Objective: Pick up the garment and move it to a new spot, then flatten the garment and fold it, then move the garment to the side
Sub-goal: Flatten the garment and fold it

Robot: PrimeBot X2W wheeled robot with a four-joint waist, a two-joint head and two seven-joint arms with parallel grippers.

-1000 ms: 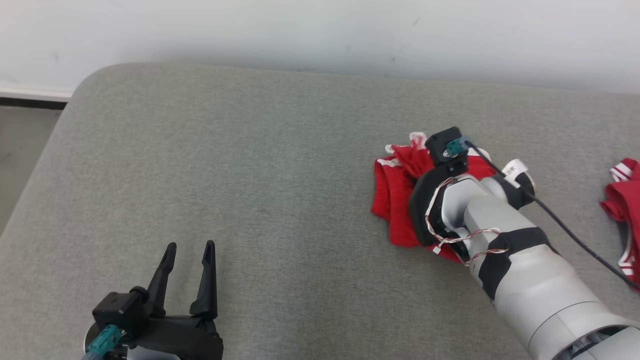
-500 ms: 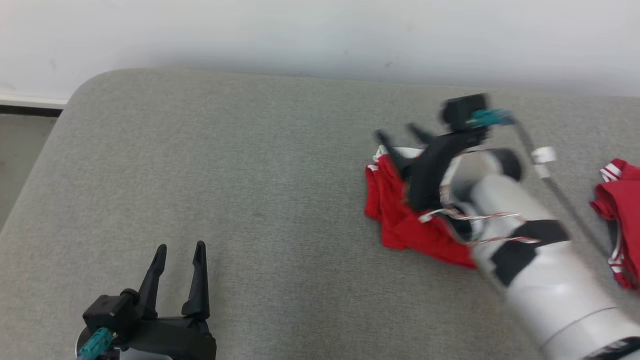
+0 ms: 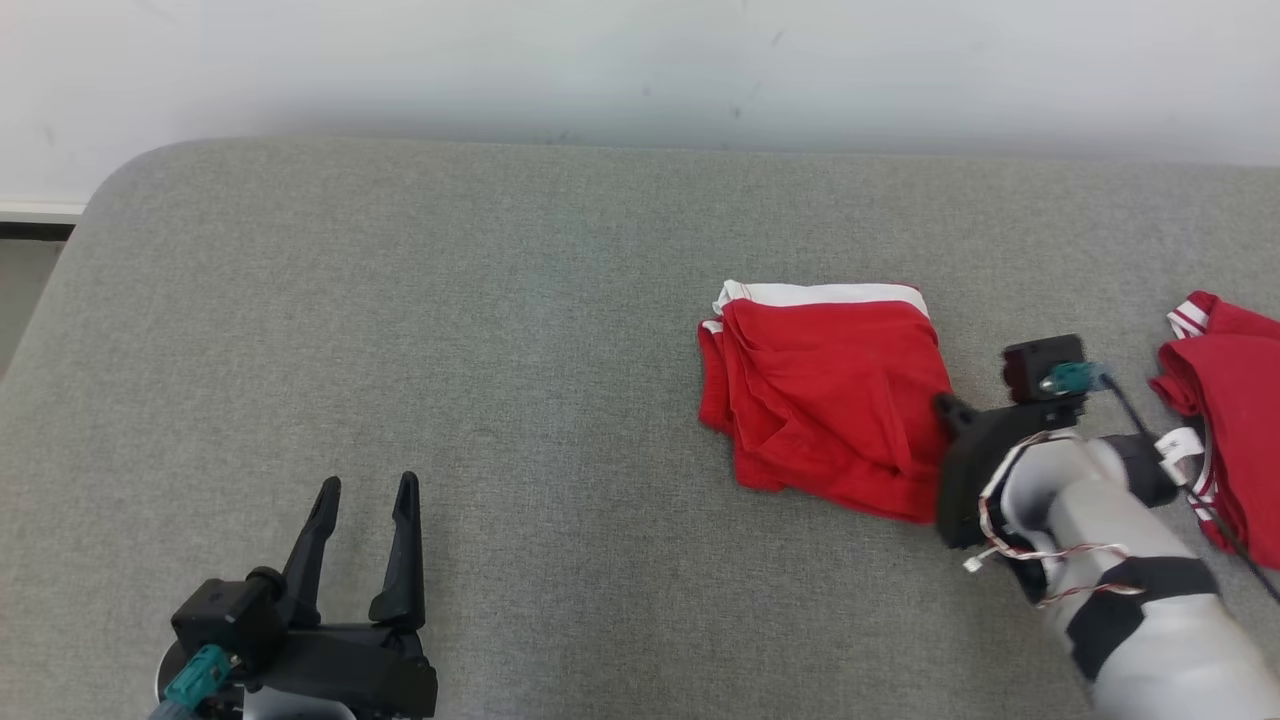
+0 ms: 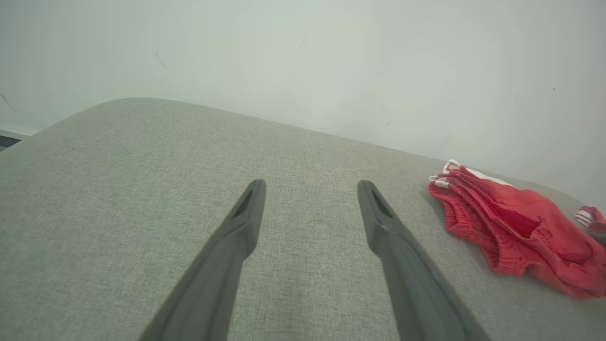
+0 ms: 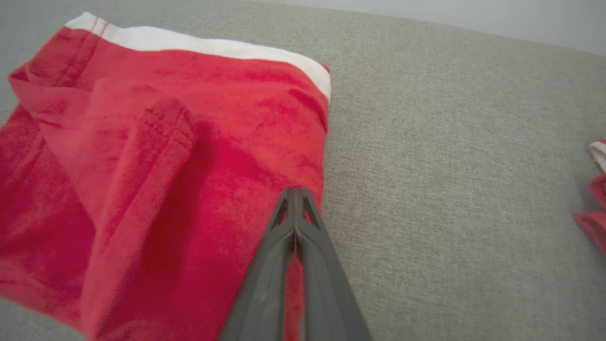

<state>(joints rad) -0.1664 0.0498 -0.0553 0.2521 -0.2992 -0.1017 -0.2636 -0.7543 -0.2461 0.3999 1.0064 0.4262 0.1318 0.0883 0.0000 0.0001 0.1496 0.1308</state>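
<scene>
The garment is red shorts with a white band, lying folded and fairly flat on the grey cushion, right of centre. My right gripper is at the garment's right edge. In the right wrist view its fingers are pressed together, tips over the edge of the red cloth, with nothing visibly pinched. My left gripper rests open at the lower left, far from the garment. The left wrist view shows its spread fingers with the garment off to the right.
A second red garment with white stripes lies at the right edge, close to my right forearm, and shows as a red corner in the right wrist view. A pale wall backs the cushion. The cushion's rounded corner is at the far left.
My right gripper opened, left the bunched garment and drew back to its right edge, then shut. The garment now lies flatter. The head camera shifted slightly; the left arm stayed still.
</scene>
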